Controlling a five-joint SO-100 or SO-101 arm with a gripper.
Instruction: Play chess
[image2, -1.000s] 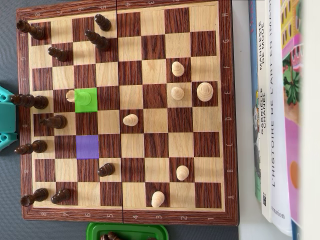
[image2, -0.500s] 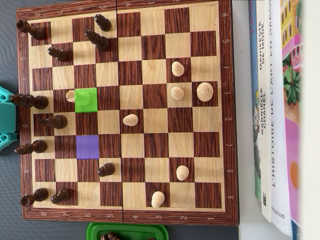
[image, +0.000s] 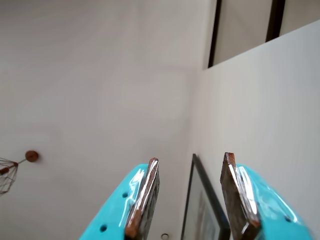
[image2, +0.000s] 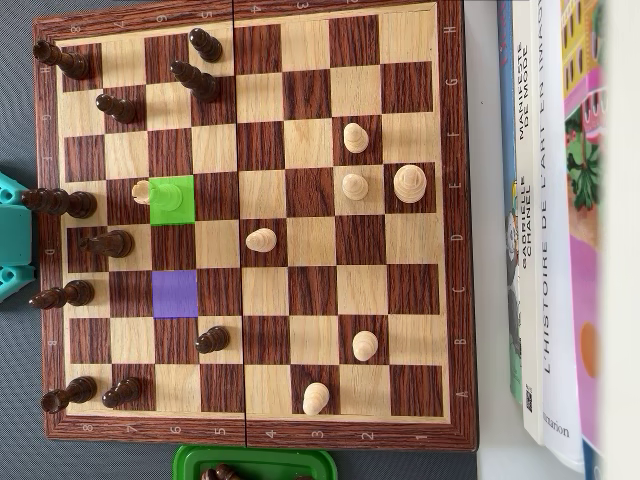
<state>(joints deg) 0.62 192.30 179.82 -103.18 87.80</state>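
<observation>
Overhead, the wooden chessboard (image2: 450, 200) w/ dark and light squares lies on a grey table (image2: 20, 120), letters and digits along its frame. Dark turned pieces crowd the left side of that view: one at the top left corner (image2: 60, 60), a pair higher up near the top edge (image2: 204, 44) (image2: 194, 80), others down the left column, e.g. the one standing on its square mid-board (image2: 108, 243), and one further in, lower centre-left (image2: 212, 340). Pale pieces sit centre & right: a lone pale pawn (image2: 261, 239) mid-board, two pawns side by side in one rank (image2: 355, 137) (image2: 354, 186), a broad ringed pale piece (image2: 410, 183) just right of the lower one, plus two near the bottom (image2: 365, 346) (image2: 316, 398). One square is tinted bright green (image2: 172, 199) w/ a small pale piece (image2: 141, 189) at its left edge; two squares below, a square is tinted purple (image2: 175, 294). A green tray (image2: 255, 462) holding dark pieces pokes in at bottom. Books (image2: 545, 230) lie right of the board. A turquoise part of the arm (image2: 10, 240) shows at the left edge.

Wrist view: the turquoise two-finger gripper (image: 190, 161) points up at a white ceiling & wall, fingers parted w/ a clear gap, nothing between them; a dark picture frame (image: 202, 200) is behind.
</observation>
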